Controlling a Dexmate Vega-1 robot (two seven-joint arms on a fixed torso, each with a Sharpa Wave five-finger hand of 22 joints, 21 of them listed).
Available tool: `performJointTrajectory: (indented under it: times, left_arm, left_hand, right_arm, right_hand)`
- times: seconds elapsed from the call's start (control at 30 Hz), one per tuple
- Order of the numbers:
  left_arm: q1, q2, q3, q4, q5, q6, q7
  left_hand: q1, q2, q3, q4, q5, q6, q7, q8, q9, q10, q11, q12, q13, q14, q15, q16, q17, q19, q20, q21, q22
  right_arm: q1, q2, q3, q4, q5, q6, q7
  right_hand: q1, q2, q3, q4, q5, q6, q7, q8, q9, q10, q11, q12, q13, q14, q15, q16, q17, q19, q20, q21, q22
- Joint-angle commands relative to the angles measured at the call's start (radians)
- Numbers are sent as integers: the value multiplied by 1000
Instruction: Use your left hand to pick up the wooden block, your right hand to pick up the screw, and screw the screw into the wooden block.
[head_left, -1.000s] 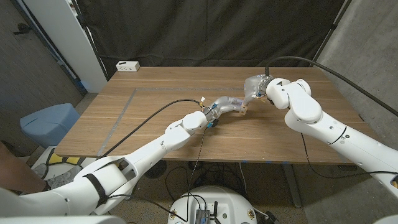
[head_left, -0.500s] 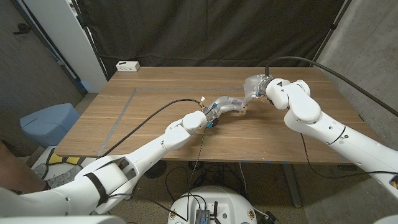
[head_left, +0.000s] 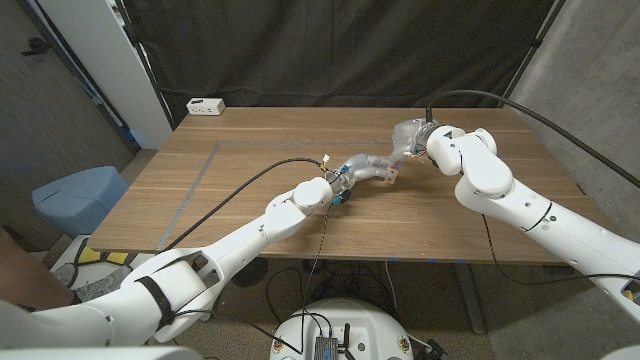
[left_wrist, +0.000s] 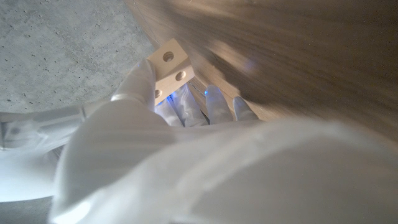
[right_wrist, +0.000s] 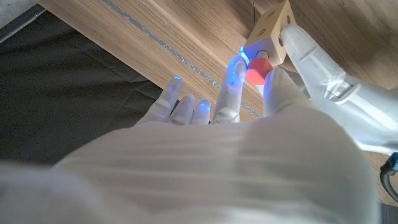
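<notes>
1. Head view: I see my left hand (head_left: 368, 168) and my right hand (head_left: 409, 138) meeting over the far right part of the wooden counter (head_left: 240, 190). The wooden block (head_left: 392, 178) is at the tip of my left hand, held up off the counter. My right hand is just above it. A white power strip (head_left: 205, 106) lies at the far left corner of the counter. A blue bin (head_left: 78, 196) stands on the floor beside the counter's left edge.

2. Left wrist view: My left hand (left_wrist: 180, 130) grips the wooden block (left_wrist: 169, 70). Its fingers (left_wrist: 214, 102) are clamped on the block's sides. The block has round holes in its faces.

3. Right wrist view: My right hand (right_wrist: 224, 106) pinches the screw (right_wrist: 257, 70) by its red head between the thumb and one finger. The other fingers (right_wrist: 166, 98) are spread apart. The screw touches a hole in the wooden block (right_wrist: 272, 34). My left hand (right_wrist: 323, 74) holds that block from the other side.
</notes>
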Motion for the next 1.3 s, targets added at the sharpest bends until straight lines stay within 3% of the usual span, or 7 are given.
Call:
performJointTrajectory:
  times: [0.03, 0.53, 1.13, 1.3]
  left_arm:
    - [-7, -5, 3, 15, 4, -8, -5]
    - [-11, -10, 2, 25, 2, -9, -3]
    - [-6, -8, -1, 19, 1, -7, 5]
    - [-5, -6, 0, 16, 2, -7, 3]
  left_hand:
    - [-1, 12, 31, 22, 8, 44, 30, 8, 5, 9, 0, 7, 39, 5, -33, 2, 3, 7, -1, 3, 4]
    - [-1, 12, 33, 22, 8, 46, 30, 8, 5, 11, 1, 8, 38, 5, -33, 2, 3, 7, -1, 4, 4]
    - [-4, 12, 35, 22, 8, 47, 30, 8, 5, 12, 0, 8, 37, 6, -32, 2, 3, 7, 0, 4, 4]
    - [-4, 13, 36, 21, 8, 48, 30, 9, 5, 11, 2, 7, 37, 5, -32, 1, 2, 7, 0, 4, 4]
  right_arm:
    - [7, 10, -11, 16, -9, -16, -7]
    - [16, 26, -26, 42, -17, -27, -26]
    - [3, 43, -41, 56, -52, -53, -84]
    - [1, 42, -39, 49, -60, -59, -76]
  right_hand:
    - [-4, 17, -3, 9, -1, 28, -4, 13, 0, 23, -4, 11, 1, 16, -20, 8, 1, 13, -3, 5, 2]
    - [-47, 38, -23, 17, -2, 123, 1, 39, -15, 81, -14, 13, -1, 52, -25, 16, -2, 32, -6, 5, 3]
    - [-74, 57, -42, 6, -2, 241, 1, 65, -36, 170, -56, 16, -4, 114, -57, 29, -8, 69, -24, 9, 4]
    - [-96, 37, -57, 7, -5, 243, 6, 61, -40, 175, -57, 11, -4, 120, -59, 26, -11, 69, -25, 6, 4]
